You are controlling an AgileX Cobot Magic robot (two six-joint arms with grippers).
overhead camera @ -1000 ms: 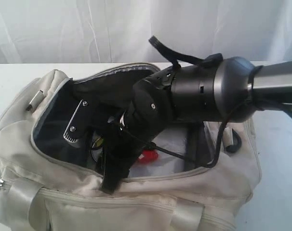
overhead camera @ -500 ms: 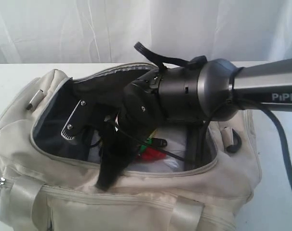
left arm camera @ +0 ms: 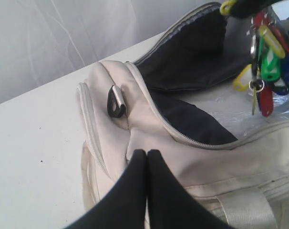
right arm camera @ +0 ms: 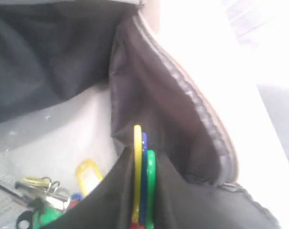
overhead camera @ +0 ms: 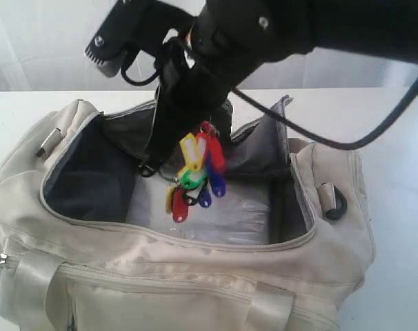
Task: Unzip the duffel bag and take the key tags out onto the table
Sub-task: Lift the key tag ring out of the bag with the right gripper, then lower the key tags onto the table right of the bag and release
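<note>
The cream duffel bag lies unzipped on the white table, its dark lining showing. My right gripper hangs over the opening, shut on the key tags, a bright bunch dangling clear above the bag's floor. In the right wrist view yellow, blue and green key tags are pinched between the right gripper jaws, with more hanging below. My left gripper is shut and empty, in front of the bag near its end. The key tags also show there. The exterior view does not show the left gripper.
A clear plastic sheet covers the bag's floor. A black D-ring sits on the bag's end panel, another D-ring on the far end. Bare table lies beside the bag. A white curtain hangs behind.
The right gripper shut on the key tags inside the bag and rose out of the opening, lifting the bunch above the bag. The left gripper stayed shut.
</note>
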